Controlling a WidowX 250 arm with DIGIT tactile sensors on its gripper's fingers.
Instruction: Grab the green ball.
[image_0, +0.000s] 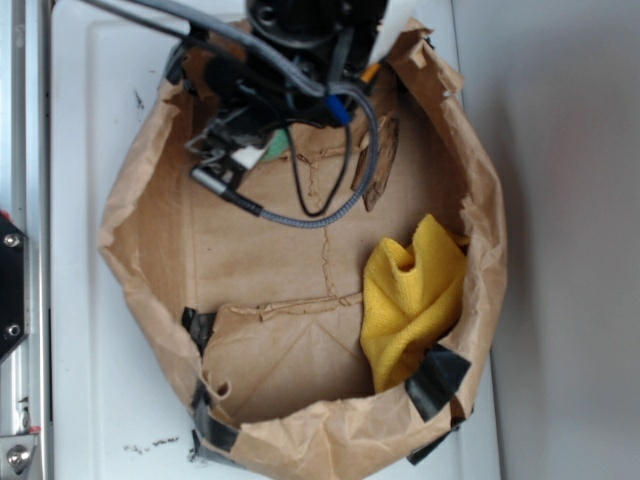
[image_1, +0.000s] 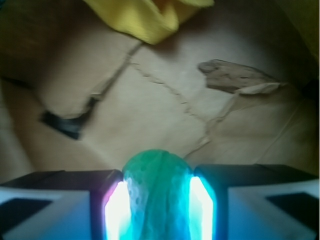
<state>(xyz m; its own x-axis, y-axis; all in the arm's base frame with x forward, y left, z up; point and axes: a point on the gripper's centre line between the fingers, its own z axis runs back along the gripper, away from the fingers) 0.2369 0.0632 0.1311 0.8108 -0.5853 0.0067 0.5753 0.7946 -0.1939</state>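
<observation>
The green ball (image_1: 157, 195) fills the gap between my two fingers in the wrist view, pressed on both sides by the glowing pads (image_1: 116, 212). My gripper (image_1: 157, 210) is shut on it. From the exterior view only a sliver of the green ball (image_0: 272, 152) peeks out under the black arm, at the far left of the bag. There the gripper (image_0: 250, 155) hangs low over the bag's floor, largely hidden by cables.
A brown paper bag (image_0: 150, 200) with rolled-down walls surrounds everything, on a white surface (image_0: 75, 380). The yellow cloth (image_0: 412, 300) lies crumpled against its right wall. Black tape patches (image_0: 437, 380) mark the near rim. A grey braided cable (image_0: 330, 205) loops over the floor.
</observation>
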